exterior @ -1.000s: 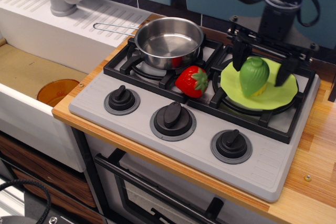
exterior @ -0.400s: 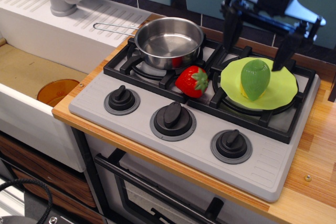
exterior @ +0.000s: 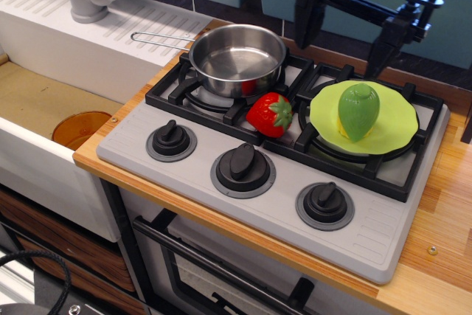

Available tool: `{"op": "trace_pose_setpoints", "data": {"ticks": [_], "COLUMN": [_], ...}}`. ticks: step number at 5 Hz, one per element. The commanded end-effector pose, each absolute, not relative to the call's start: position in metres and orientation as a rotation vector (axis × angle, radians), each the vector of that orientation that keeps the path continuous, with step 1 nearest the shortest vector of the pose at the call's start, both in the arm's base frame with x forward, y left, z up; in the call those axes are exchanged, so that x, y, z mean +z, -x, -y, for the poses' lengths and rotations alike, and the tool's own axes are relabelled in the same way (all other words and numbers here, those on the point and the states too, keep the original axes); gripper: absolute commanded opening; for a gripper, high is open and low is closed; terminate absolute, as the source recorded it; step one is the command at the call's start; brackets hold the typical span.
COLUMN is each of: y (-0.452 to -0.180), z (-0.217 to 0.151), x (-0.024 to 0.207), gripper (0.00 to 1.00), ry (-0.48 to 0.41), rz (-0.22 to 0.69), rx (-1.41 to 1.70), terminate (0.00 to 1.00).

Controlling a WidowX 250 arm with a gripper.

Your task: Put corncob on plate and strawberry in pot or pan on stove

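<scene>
observation.image, the only view. The black gripper [exterior: 345, 29] has risen clear of the flat round lime-green plastic plate [exterior: 394, 127] since a second ago, when its jaws straddled the glossy green teardrop-shaped plastic corncob [exterior: 358, 111]. Now it hangs above the back edge of the grey toy stove [exterior: 280, 201], jaws spread wide, holding nothing.

The corncob stays behind, resting on the plate, leaning slightly, pointed end toward the camera; the plate sits on the right-hand burner grate. It shifted only a little during release and looks settled now. Judgement: first half of the task done.

The shiny red plastic strawberry [exterior: 270, 113] with green leafy cap has not moved. It lies on the stove top between the two burners, just in front of and to the right of the small stainless-steel saucepan [exterior: 237, 57] with the long wire handle; whether they touch I cannot tell. The pan is empty, on the left burner.

Judgement: next step is moving left and down onto the strawberry. It sits close to the pan wall and grate bars, so finger clearance there may be tight.
</scene>
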State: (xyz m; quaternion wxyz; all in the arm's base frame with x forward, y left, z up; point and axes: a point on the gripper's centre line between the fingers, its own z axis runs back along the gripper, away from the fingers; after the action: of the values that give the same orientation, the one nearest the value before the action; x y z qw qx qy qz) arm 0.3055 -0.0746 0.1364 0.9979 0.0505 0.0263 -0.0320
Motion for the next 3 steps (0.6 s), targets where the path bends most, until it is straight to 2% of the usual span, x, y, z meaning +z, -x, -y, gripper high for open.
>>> {"op": "trace_pose_setpoints", "data": {"ticks": [1,3], "y": [-0.311,-0.339], "z": [0.076,0.041], "x": [0.157,0.141], "gripper": [1.0,1.0], "ry": [-0.085,-0.158], "rz": [0.011,0.148], "rx": [-0.059,-0.088], "terminate": [0.0,0.0]}}
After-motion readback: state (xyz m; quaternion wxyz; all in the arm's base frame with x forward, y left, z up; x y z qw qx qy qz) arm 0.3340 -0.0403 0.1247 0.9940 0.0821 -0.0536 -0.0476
